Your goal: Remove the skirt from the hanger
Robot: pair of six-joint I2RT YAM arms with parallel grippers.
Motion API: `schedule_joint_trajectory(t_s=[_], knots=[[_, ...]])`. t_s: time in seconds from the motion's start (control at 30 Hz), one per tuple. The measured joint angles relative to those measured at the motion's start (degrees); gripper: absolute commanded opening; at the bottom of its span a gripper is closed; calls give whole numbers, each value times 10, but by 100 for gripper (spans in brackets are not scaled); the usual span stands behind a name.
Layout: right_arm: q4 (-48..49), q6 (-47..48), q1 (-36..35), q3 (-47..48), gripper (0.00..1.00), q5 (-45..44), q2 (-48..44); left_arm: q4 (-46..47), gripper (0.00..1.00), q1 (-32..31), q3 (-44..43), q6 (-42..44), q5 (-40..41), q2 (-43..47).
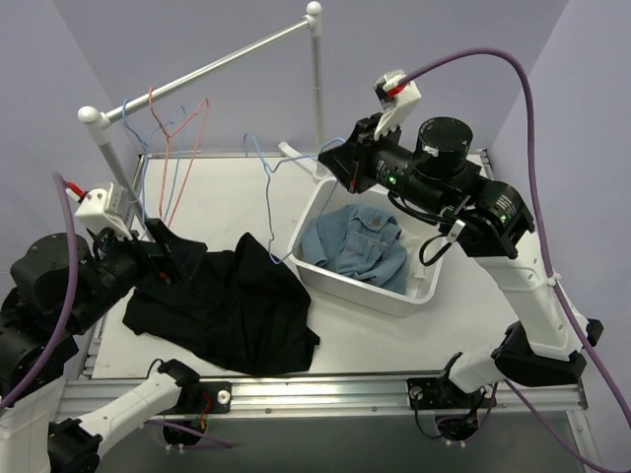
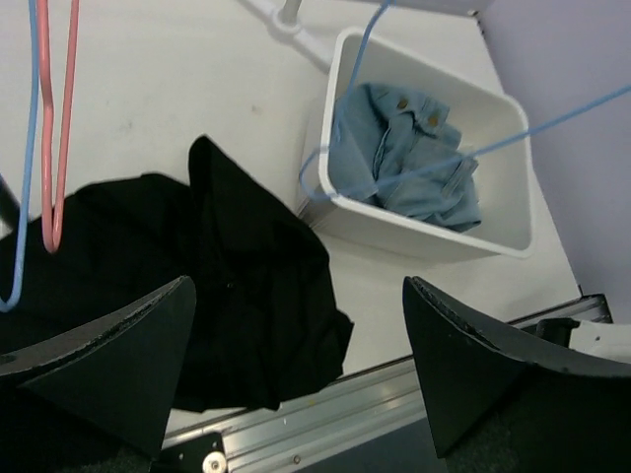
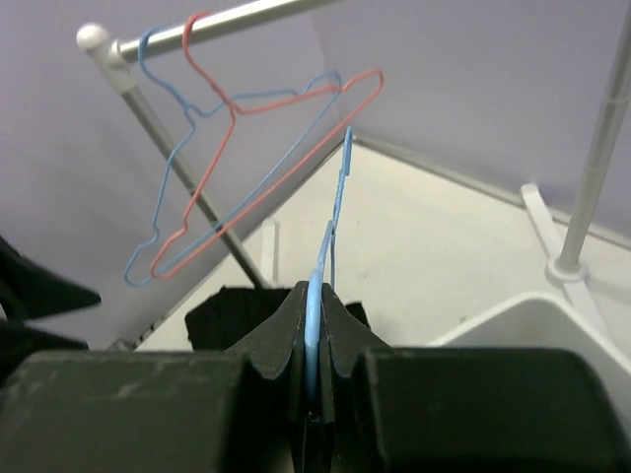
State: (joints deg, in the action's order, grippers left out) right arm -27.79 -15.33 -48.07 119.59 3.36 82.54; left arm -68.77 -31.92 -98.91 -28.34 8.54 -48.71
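The black pleated skirt (image 1: 225, 307) lies spread on the table at the left, apart from the hanger. My right gripper (image 1: 337, 158) holds the thin light-blue hanger (image 1: 269, 187) in the air above the table's middle. In the right wrist view that gripper (image 3: 315, 301) is shut on the hanger's blue wire (image 3: 335, 212), and the skirt (image 3: 222, 310) shows below. My left gripper (image 1: 158, 261) hovers over the skirt's left part. In the left wrist view it (image 2: 296, 330) stands wide open with nothing between its fingers (image 2: 138, 360), above the skirt (image 2: 237, 286). The hanger (image 2: 424, 166) crosses the tub there.
A white tub (image 1: 389, 296) holding a blue denim garment (image 1: 360, 246) sits right of the skirt. At the back a white rail (image 1: 217, 64) carries a pink hanger (image 1: 187, 133) and another blue one (image 1: 133, 128). The rail's post (image 1: 317, 89) stands behind the tub.
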Motion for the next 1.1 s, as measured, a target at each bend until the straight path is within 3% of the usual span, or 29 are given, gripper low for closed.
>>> schedule_joint_trajectory(t_s=[0.3,0.57,0.77,1.1], knots=[[102,45,0,128,0,-60,79,-48,94,0,141,-33,-5,66],[184,67,1,209,0,-71,144,-63,94,0,225,-46,-28,73],[209,66,9,207,0,-68,186,-78,94,0,234,-47,-33,64],[206,64,7,83,0,-52,159,-83,94,0,214,-51,-32,70]])
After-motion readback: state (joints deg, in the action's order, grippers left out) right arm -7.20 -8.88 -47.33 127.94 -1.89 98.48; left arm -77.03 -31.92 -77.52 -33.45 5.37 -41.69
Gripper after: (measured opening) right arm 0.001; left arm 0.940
